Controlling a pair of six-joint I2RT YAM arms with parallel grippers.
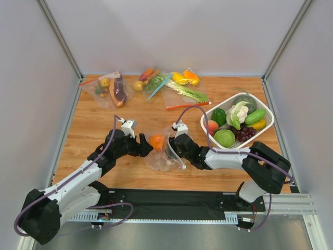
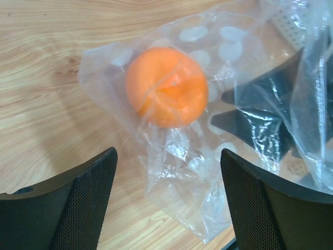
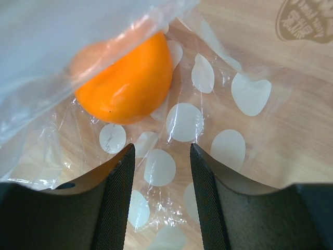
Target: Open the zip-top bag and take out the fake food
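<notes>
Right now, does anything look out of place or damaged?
Only the dotted bag: it is badly crumpled, with the orange still inside. No tear or spill shows.

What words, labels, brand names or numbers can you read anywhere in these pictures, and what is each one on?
Brown printed mark on the clear zip-top bag, in the top right corner of the right wrist view: cut off by the picture's edge and too blurred to read.
Rest of the zip-top bag: only pale round dots, no text.
Top and left wrist views: nothing readable.
</notes>
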